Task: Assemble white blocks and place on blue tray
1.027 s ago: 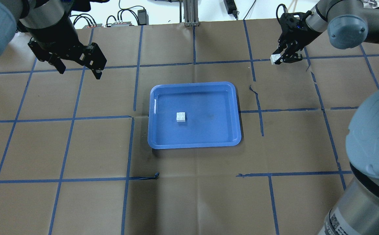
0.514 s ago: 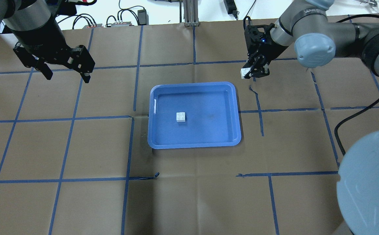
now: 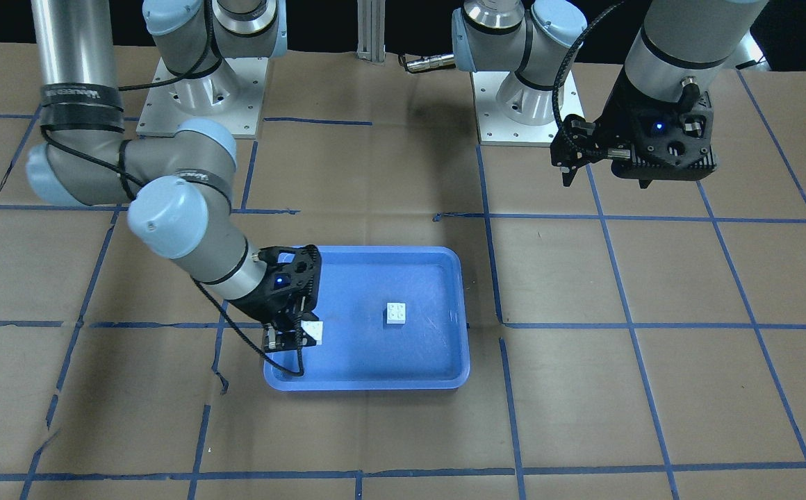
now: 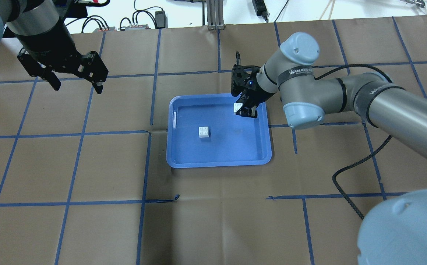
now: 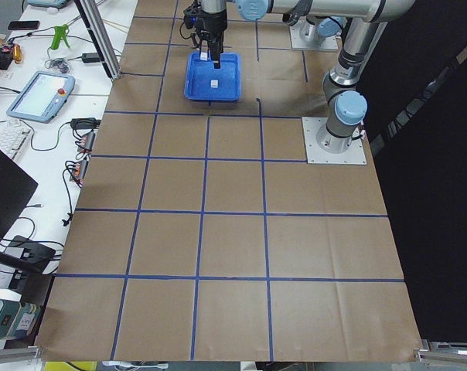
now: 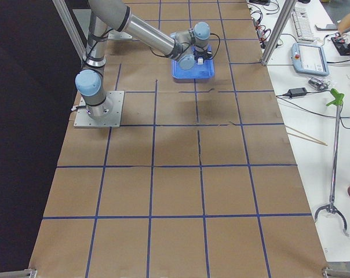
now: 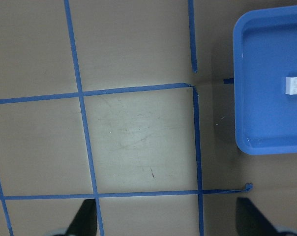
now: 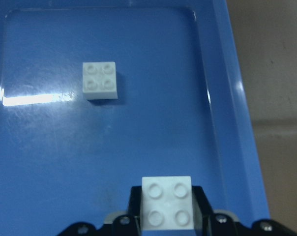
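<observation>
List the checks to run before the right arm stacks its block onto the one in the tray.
1. Held block clamped in right jaws, studs facing the wrist camera: ok.
2. Target block flat on blue tray, studs up: ok.
3. Held block above target block: not ok, it hangs nearer the tray's rim.
4. Held block level: cannot tell.
5. Tray floor between the blocks bare: ok.
6. Left jaws open, empty, off the tray: ok.
</observation>
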